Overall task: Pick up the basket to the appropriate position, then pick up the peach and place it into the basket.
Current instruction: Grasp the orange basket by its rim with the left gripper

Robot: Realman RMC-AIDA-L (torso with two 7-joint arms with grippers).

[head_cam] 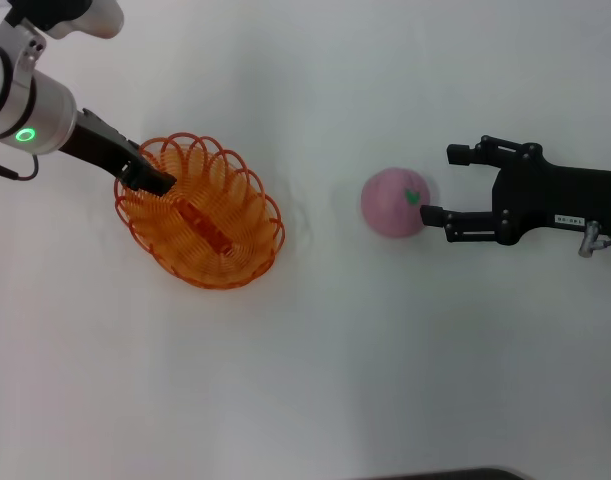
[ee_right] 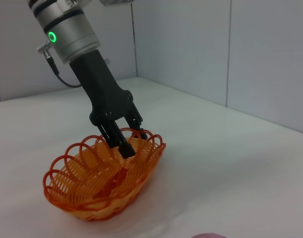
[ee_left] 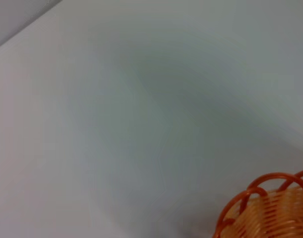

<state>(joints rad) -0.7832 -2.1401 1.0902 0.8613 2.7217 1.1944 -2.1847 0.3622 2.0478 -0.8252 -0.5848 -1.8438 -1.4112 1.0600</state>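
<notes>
The orange basket [head_cam: 200, 215] rests on the white table at centre-left. It also shows in the right wrist view [ee_right: 99, 181] and partly in the left wrist view [ee_left: 270, 210]. My left gripper [head_cam: 153, 180] reaches down from the upper left and is closing on the basket's far-left rim, as the right wrist view [ee_right: 127, 144] also shows. The pink peach [head_cam: 393, 202], with its green leaf mark, lies on the table right of the basket. My right gripper [head_cam: 451, 185] is open and level with the peach on its right side. Its lower fingertip [head_cam: 432, 214] is at the peach's edge.
The white table [head_cam: 315, 380] spreads around both things. A dark edge [head_cam: 455, 474] shows at the bottom of the head view. Grey wall panels [ee_right: 250, 54] stand behind the table.
</notes>
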